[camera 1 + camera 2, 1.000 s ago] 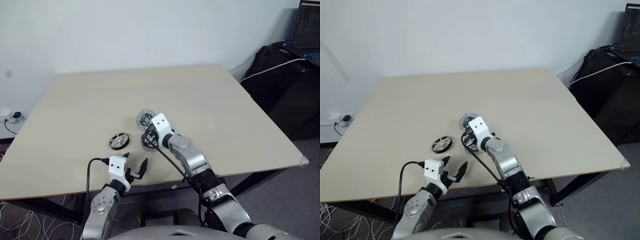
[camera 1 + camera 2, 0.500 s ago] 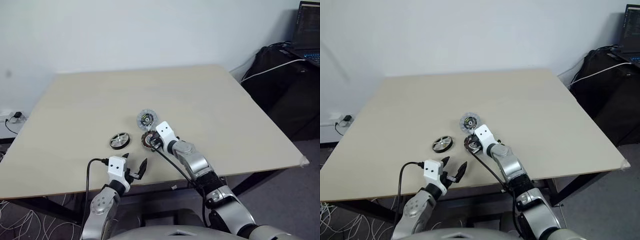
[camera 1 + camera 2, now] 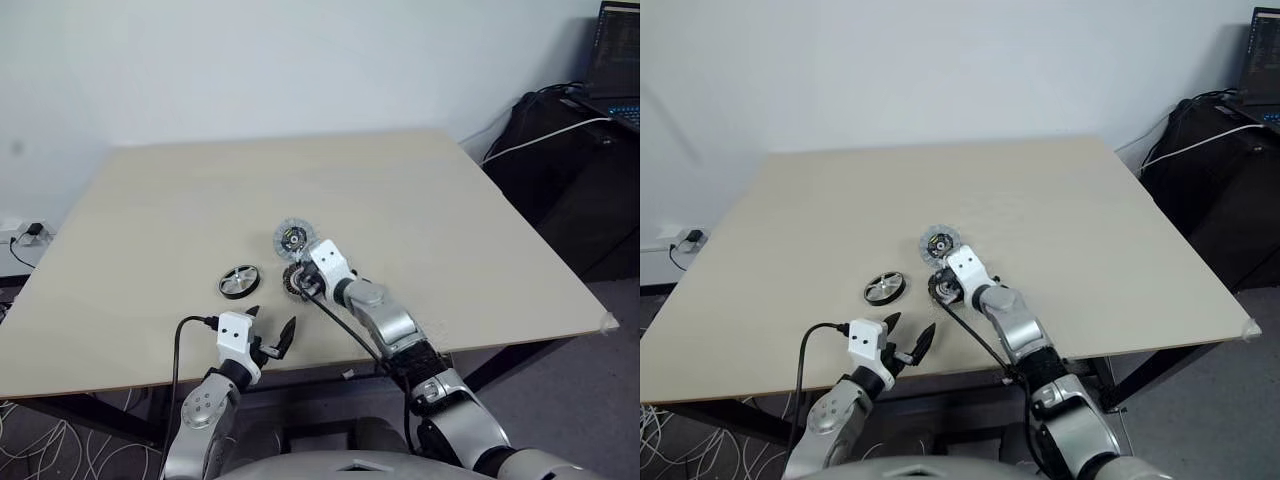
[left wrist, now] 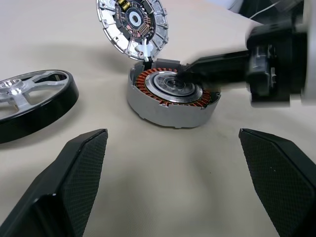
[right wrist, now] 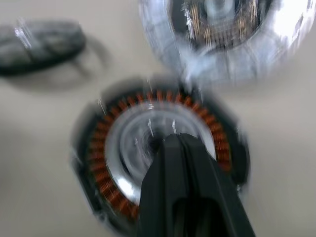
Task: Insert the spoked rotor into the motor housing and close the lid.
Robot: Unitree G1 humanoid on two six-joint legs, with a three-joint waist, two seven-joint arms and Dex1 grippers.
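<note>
The motor housing (image 4: 173,96), a round case with copper windings around a pale centre, lies on the table. My right gripper (image 5: 170,140) is shut, and its tips rest at the housing's pale centre with nothing held. The lid (image 4: 132,24), a ribbed silvery disc, stands tilted against the housing's far edge. To the left of the housing lies the spoked rotor (image 3: 238,281), flat, with a dark rim and pale spokes. My left gripper (image 3: 270,328) hangs open near the table's front edge, short of the housing and apart from it.
The beige table (image 3: 450,220) stretches wide behind and to the right of the parts. Off its right side stand a dark bag (image 3: 560,140) with a white cable and a laptop screen (image 3: 615,50). Cables lie on the floor at left.
My right hand has sunk slightly and drawn back, uncovering the lid; its shut tips now sit on the housing's centre. The left gripper has stayed still.
</note>
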